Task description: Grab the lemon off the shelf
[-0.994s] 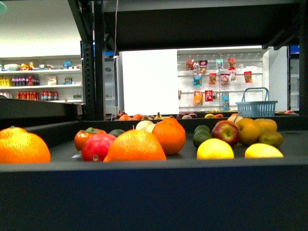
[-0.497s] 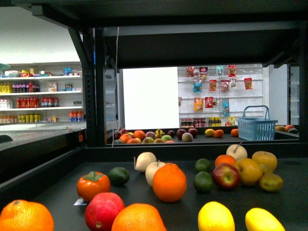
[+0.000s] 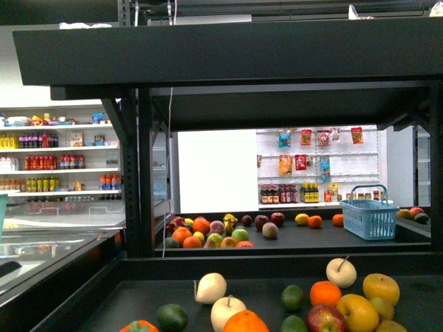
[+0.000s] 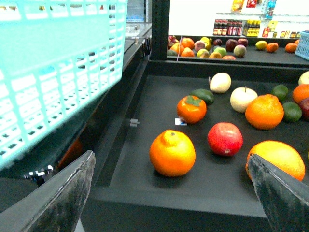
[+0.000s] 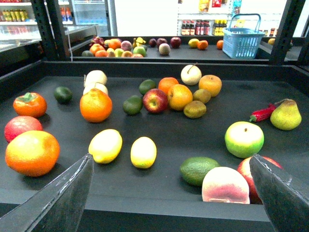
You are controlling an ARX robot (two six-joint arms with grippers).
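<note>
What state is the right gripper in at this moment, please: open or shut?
Open. In the right wrist view the right gripper has its fingers spread wide apart, and it holds nothing.

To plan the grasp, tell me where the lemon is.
Right wrist view only: a lemon beside a second lemon, near the front edge of the shelf, between a big orange and a green fruit.

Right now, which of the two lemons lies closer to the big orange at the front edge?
The lemon directly beside the big orange; the other lemon lies past it, towards the dark green fruit.
</note>
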